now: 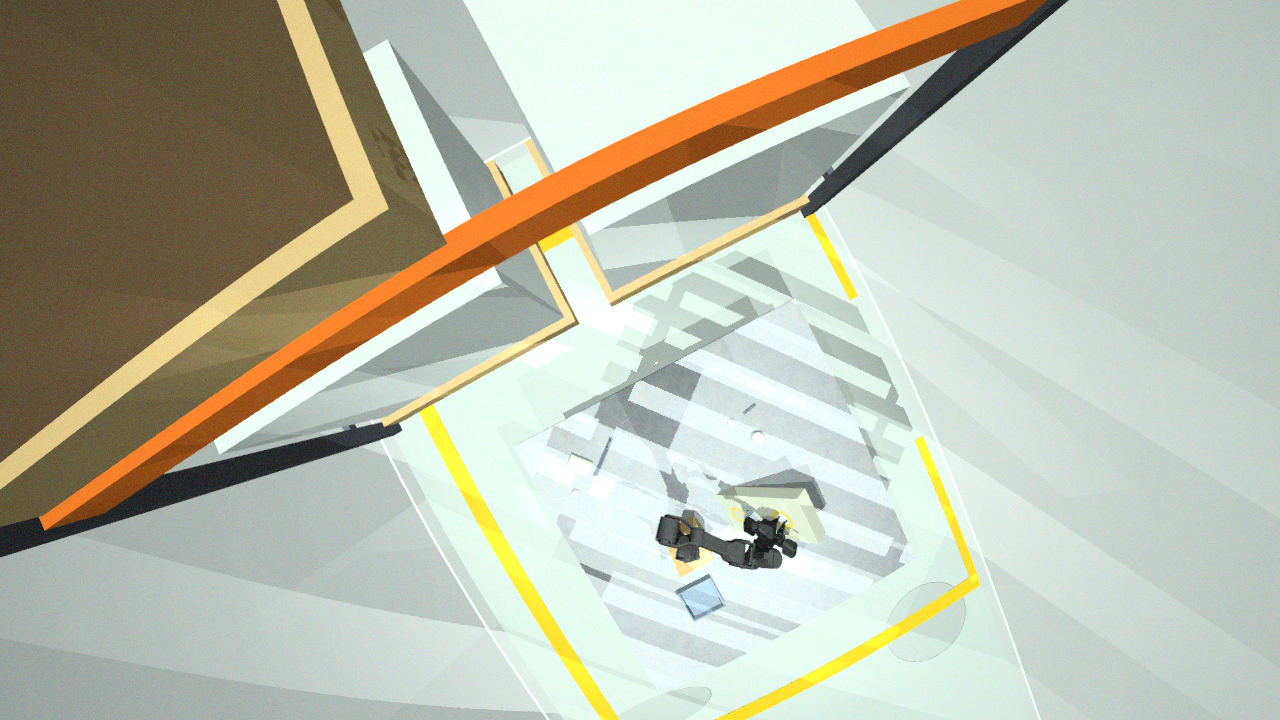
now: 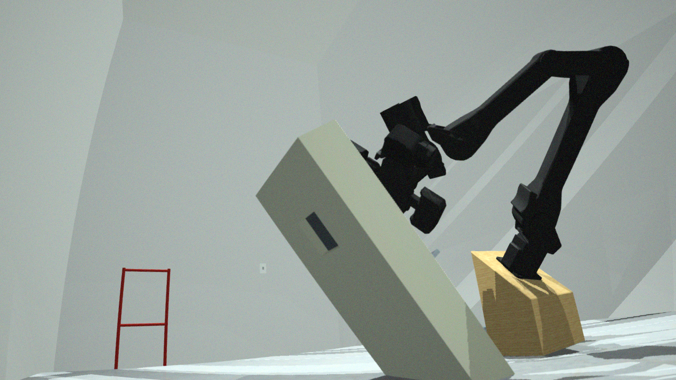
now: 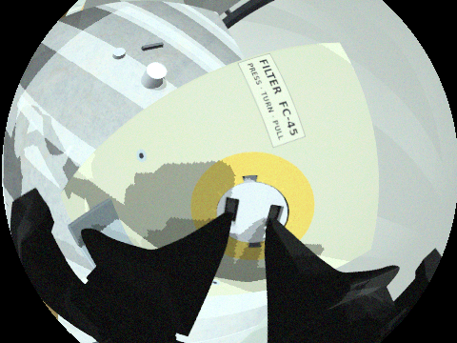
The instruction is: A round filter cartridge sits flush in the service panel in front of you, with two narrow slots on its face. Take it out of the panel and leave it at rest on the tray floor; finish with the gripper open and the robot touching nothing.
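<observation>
The filter cartridge (image 3: 252,192) is a white disc inside a yellow ring (image 3: 302,191), its face at the opening of the tilted cream panel (image 1: 808,519) (image 2: 392,250) (image 3: 333,191). My gripper (image 3: 249,221) is part open with nothing between its fingers. The two fingertips are at the lower ends of the cartridge's dark slots; how deep they reach is not clear. The panel hides the fingertips in the exterior view. Small dark notches show at the top and bottom of the disc. The light blue tray (image 1: 699,598) stands apart from the panel, beside the arm's base.
A blue-grey piece (image 3: 102,221) (image 2: 435,253) stands out at the panel's face, left of the fingers in the wrist view. A white knob (image 1: 758,436) (image 3: 156,71) and a dark bar (image 1: 749,408) (image 3: 152,46) lie beyond the panel. The arm stands on a wooden block (image 2: 513,321).
</observation>
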You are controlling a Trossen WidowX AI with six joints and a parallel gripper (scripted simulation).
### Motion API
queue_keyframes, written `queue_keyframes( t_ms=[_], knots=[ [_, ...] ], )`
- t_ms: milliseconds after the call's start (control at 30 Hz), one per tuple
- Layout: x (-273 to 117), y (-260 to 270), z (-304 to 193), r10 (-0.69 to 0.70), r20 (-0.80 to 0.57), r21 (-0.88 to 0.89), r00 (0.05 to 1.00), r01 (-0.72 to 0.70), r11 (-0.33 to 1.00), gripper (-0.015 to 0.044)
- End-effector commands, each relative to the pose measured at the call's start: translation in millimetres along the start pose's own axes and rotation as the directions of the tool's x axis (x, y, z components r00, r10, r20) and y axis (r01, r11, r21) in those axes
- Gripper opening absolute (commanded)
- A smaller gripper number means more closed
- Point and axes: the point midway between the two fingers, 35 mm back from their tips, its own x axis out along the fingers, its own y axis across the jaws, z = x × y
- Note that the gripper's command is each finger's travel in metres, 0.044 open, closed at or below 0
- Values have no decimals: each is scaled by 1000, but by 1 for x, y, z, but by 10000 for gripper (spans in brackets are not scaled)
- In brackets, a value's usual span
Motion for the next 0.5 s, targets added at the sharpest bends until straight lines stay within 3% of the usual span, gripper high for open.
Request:
queue_keyframes(
  t_ms=[0, 467],
  knots=[
    [0, -1, 0, -3, -3, 5, 1000, 3, 1000, 107],
    [0, -4, 3, -3, -3, 5, 1000, 3, 1000, 107]
  ],
)
